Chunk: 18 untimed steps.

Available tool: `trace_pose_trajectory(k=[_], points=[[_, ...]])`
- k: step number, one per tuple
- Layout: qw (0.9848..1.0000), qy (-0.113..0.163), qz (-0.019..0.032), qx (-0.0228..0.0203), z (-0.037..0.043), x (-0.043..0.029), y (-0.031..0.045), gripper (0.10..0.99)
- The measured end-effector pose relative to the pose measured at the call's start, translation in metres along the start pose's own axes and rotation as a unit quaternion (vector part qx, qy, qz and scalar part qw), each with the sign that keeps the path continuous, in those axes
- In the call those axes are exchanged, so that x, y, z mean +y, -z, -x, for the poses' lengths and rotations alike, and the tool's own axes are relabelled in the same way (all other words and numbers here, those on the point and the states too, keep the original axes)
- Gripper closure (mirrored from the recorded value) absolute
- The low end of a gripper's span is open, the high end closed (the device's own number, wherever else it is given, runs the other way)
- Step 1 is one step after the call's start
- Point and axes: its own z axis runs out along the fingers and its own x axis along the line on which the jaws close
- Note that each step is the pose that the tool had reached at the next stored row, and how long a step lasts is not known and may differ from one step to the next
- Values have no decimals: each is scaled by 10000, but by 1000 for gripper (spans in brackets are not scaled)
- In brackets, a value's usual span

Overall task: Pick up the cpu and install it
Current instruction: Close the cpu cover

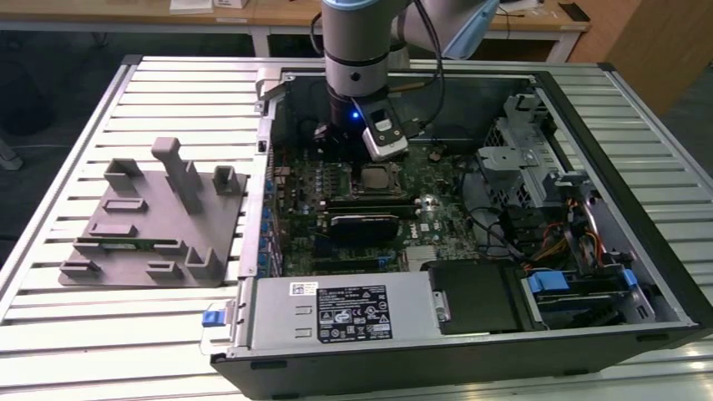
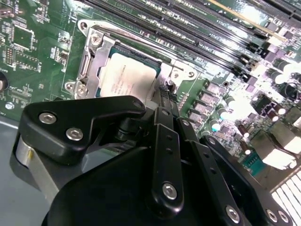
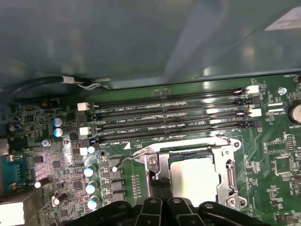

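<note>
Resting silver side up, the cpu [image 2: 124, 77] [image 3: 195, 181] sits within the metal-framed socket [image 2: 89, 61] on the green motherboard [image 1: 446, 217], beside four long memory slots [image 3: 164, 117], as both wrist views show. Your gripper [image 2: 164, 101] hangs just above it, black linkage close over the socket's edge; it is shut on nothing. In the exterior view your arm [image 1: 356, 50] reaches down into the uncovered computer case [image 1: 656, 192], which lies on a pale slatted metal table [image 1: 167, 92]. A grey fixture plate [image 1: 156, 225] sits on the slats toward that view's left, apart from the case. Wood-topped benches [image 1: 279, 12] line the room behind.
</note>
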Motion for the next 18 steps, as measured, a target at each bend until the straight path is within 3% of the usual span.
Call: trace_pose_trajectory(k=[9, 18], points=[[10000, 0, -1, 1, 6, 4, 131, 980], [10000, 0, -1, 1, 42, 8, 138, 980]])
